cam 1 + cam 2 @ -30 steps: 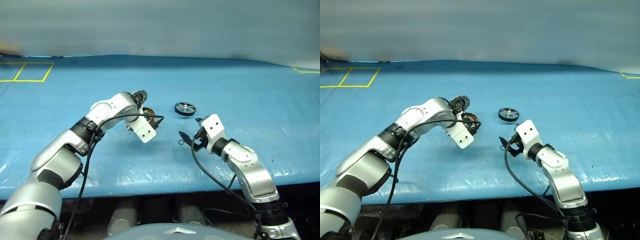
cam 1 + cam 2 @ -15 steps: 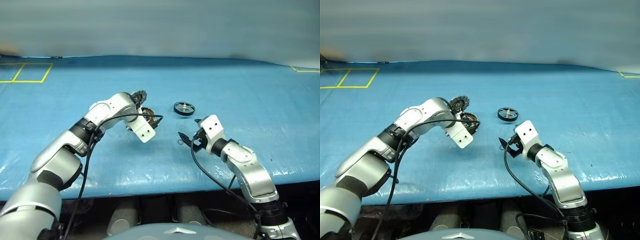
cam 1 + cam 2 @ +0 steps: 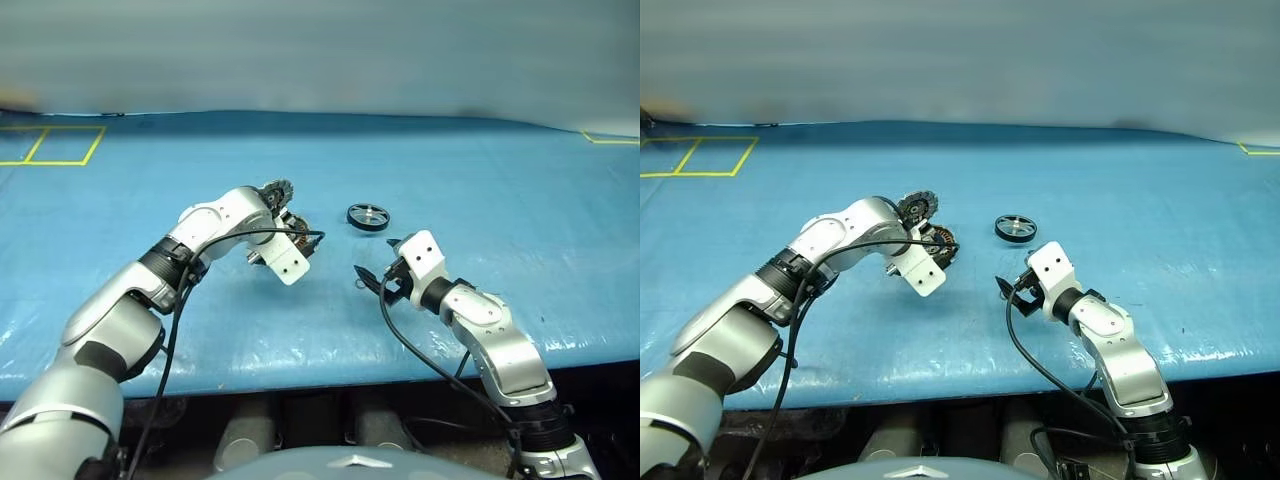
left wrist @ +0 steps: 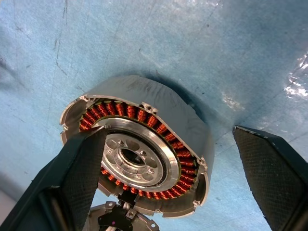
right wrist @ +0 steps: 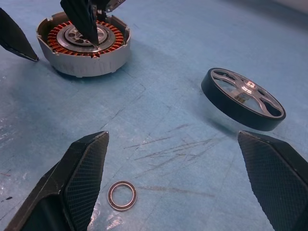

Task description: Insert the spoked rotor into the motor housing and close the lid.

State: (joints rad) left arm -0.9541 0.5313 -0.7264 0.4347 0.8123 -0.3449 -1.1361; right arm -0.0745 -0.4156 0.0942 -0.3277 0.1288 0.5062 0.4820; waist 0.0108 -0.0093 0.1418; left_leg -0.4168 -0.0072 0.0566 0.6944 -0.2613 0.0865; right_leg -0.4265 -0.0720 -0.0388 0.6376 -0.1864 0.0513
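Two claws spread (holding nothing) | blue tarp [image 3: 480,180] wrinkled | yellow tape squares [image 3: 50,143] far left

The motor housing [image 5: 84,45] is sitting left of the spoked rotor [image 5: 243,98] on the desk [image 3: 480,180]; a washer ring [image 5: 121,195] is lying nearer, between them.

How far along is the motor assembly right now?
Nothing is assembled yet. The motor housing sits open on the blue mat, the left tool open over it. The spoked rotor lies apart, ungrasped; the right tool is open. Rotor insertion and lid closing remain.
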